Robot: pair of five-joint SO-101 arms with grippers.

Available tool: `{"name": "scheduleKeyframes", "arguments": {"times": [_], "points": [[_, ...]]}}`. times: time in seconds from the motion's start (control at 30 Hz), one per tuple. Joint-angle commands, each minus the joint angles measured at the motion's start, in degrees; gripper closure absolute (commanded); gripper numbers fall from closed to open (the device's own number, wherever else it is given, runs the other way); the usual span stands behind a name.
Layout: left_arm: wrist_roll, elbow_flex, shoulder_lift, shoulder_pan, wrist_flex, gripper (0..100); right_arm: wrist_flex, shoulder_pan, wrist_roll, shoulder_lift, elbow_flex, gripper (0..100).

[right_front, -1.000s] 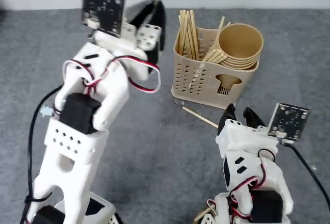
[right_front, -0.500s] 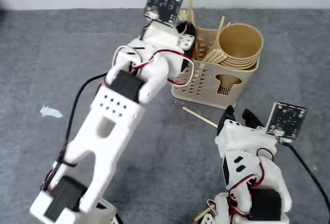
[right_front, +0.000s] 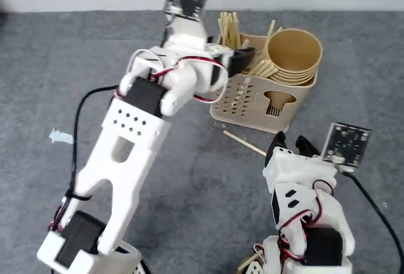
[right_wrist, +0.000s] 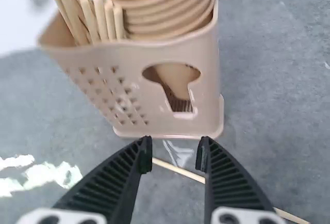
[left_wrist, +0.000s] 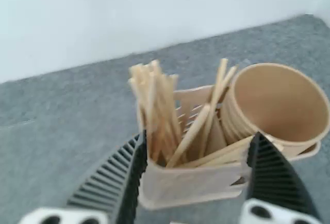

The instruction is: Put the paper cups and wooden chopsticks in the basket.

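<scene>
The beige perforated basket (right_front: 252, 100) stands at the back right of the grey table. It holds a stack of paper cups (right_front: 294, 51) and a bunch of wooden chopsticks (right_front: 228, 29). My left gripper (right_front: 243, 58) hangs open just over the basket's near rim; the left wrist view shows its fingers (left_wrist: 129, 177) spread wide on either side of the chopsticks (left_wrist: 154, 113). One chopstick (right_front: 245, 142) lies on the table in front of the basket. My right gripper (right_front: 291, 142) hangs beside it, part open, fingers (right_wrist: 138, 158) well above the table.
A small bluish scrap (right_front: 61, 137) lies on the table at the left. A clear bit of plastic (right_wrist: 178, 152) lies at the basket's (right_wrist: 154, 95) foot. More wooden sticks (right_front: 249, 265) show by the right arm's base. A white wall bounds the table's far edge.
The left arm swung right with an upright chopstick from left of the basket to over it, then opened; the stick now stands among those in the basket. The right arm hardly moved.
</scene>
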Motion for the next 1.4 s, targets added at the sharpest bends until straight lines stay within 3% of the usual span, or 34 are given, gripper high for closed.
{"name": "scheduleKeyframes", "arguments": {"times": [0.0,0.27,0.53,0.67,0.87,1.37], "points": [[0.9,-3.4,-5.0,-1.9,5.0,70,2.5,-0.1,4.0,0.0,-0.9,85.6],[0.9,-3.3,-9.2,-9.9,13.4,70,5.8,-0.1,10.2,2.9,-1.7,85.6],[0.9,-1.3,-12.8,-16.9,18.2,70,5.8,-0.1,16.0,25.2,-10.0,85.4],[0.8,3.5,-12.6,-21.1,17.8,70,5.8,-0.2,19.4,36.1,-14.3,85.2],[0.8,13.3,-12.8,-25.5,10.7,70,4.6,-0.1,25.7,49.5,-16.4,85.2],[3.1,19.4,-12.8,-25.1,6.2,70,-11.7,0.1,36.3,68.2,-16.4,85.1]]}}
